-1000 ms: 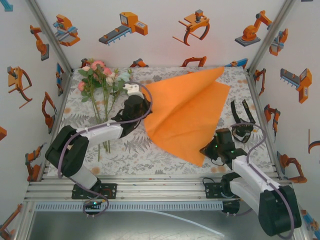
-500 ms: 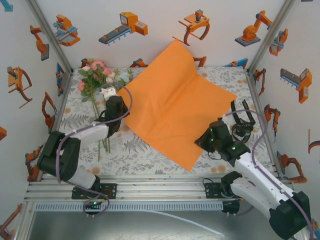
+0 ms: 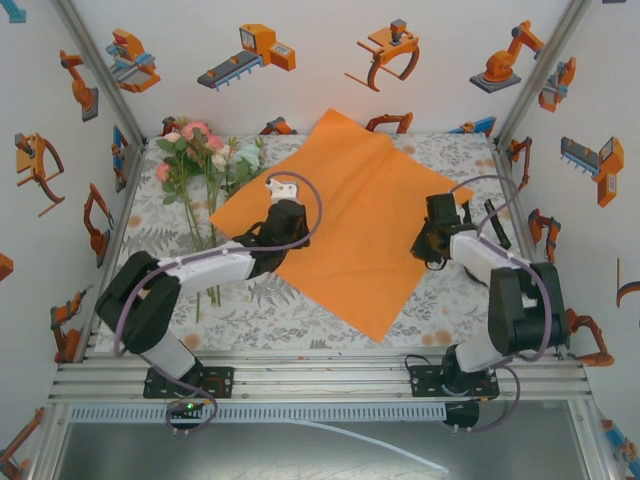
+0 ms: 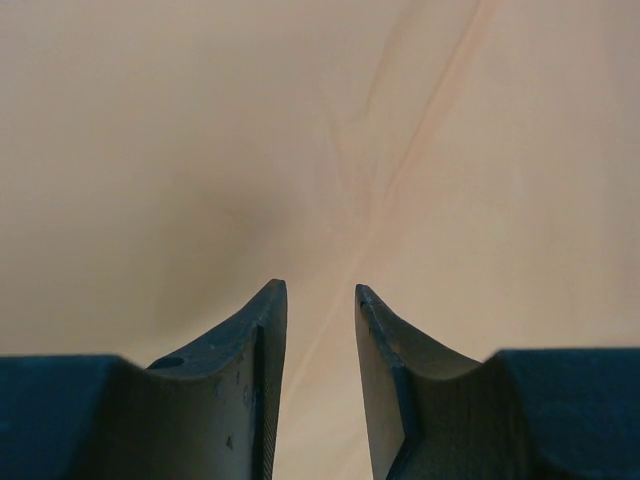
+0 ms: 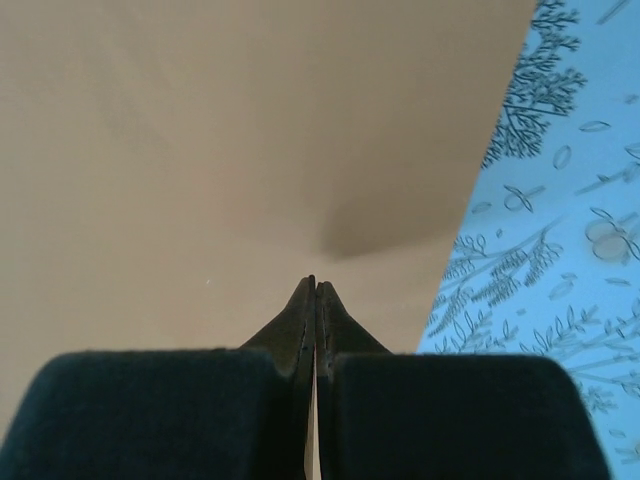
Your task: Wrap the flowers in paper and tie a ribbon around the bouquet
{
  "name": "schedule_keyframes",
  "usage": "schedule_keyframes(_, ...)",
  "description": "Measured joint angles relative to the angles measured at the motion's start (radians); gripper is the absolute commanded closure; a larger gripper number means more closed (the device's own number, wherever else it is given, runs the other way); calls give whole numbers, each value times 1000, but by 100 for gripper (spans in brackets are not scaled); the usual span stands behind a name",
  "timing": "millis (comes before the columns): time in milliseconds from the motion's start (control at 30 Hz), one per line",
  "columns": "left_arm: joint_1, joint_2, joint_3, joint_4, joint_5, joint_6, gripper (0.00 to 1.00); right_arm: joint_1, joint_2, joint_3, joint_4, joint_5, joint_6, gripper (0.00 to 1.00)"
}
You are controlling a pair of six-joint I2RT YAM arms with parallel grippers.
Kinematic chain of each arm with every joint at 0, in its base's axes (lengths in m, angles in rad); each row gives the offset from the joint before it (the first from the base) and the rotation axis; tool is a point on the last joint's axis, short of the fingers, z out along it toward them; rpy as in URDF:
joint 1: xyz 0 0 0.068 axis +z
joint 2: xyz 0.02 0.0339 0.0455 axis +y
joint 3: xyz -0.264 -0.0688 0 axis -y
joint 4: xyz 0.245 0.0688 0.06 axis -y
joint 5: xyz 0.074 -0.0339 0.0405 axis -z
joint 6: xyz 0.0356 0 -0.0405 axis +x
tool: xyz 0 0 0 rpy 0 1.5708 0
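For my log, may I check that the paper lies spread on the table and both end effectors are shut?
No: the left end effector is open over the paper, as the left wrist view shows; the right end effector is shut on its edge.

Paper [image 3: 360,225] mid-table on the tablecloth [image 3: 280,312], flowers [image 3: 196,152] beside its left corner.

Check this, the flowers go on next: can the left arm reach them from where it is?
Probably yes. The flowers lie uncovered just left of the paper, beside the left arm, and the left gripper is open, holding nothing.
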Motion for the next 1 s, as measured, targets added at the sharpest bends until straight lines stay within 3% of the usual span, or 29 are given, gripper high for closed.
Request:
schedule_keyframes(333, 50, 129, 25, -35, 22, -1, 67, -1, -17, -81, 68, -56, 47, 100)
schedule_keyframes(600, 151, 135, 11, -36, 76, -4, 67, 22, -247, -293, 75, -103, 142, 100)
schedule_keyframes(800, 165, 135, 1, -36, 101, -3, 66, 48, -372, -353, -10, -128, 175, 100)
schedule_keyframes(1000, 185, 103, 1, -47, 135, 2, 62, 53, -410, -294, -88, -170, 185, 88)
